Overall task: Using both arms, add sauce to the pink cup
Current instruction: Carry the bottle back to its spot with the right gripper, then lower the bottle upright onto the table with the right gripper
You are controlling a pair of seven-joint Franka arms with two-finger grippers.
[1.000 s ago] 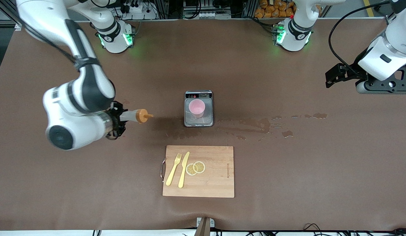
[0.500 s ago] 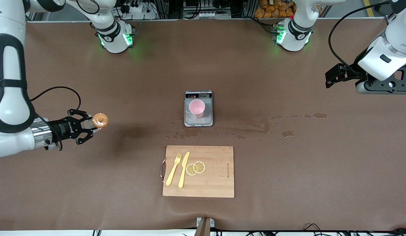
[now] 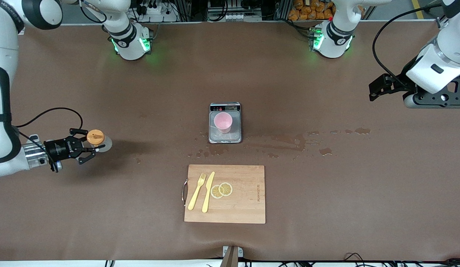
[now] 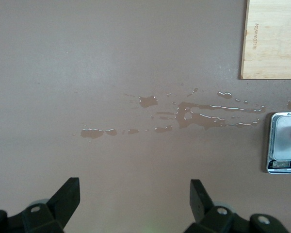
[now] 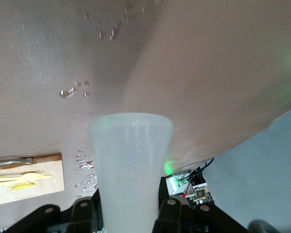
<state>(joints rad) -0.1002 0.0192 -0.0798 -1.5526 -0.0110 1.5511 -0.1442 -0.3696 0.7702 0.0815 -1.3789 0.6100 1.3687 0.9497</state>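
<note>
Front view: brown bench (image 3: pixel 326 204), wet streaks and droplets (image 3: pixel 289 142) in a trail from the middle toward the left arm's end. Cables, frames and orange packets along the edge by the arm bases. Scale (image 3: pixel 225 139) mid-bench with the pink cup (image 3: pixel 223 122) upright on its steel plate. Nearer the camera, a wooden board (image 3: pixel 245 207) carrying a yellow fork (image 3: pixel 197 191), yellow knife (image 3: pixel 208 191) and two lemon slices (image 3: pixel 222 190). Right claw (image 3: pixel 89 146) at the right arm's end, clamped on the sauce bottle (image 3: pixel 96 138), orange cap facing up, well apart from the cup. Left claw (image 3: pixel 378 87) waits over the left arm's end.

Left wrist view: left claw (image 4: pixel 135 206) fingers wide apart, nothing between them. Below, the puddles (image 4: pixel 194 111), a board corner (image 4: pixel 271 43), the scale (image 4: pixel 284 148).

Right wrist view: bottle (image 5: pixel 130 165) translucent whitish, flared base, gripped between the black fingers (image 5: pixel 170 213). Droplets (image 5: pixel 75 90) on the bench; board (image 5: pixel 26 179) at one edge.
</note>
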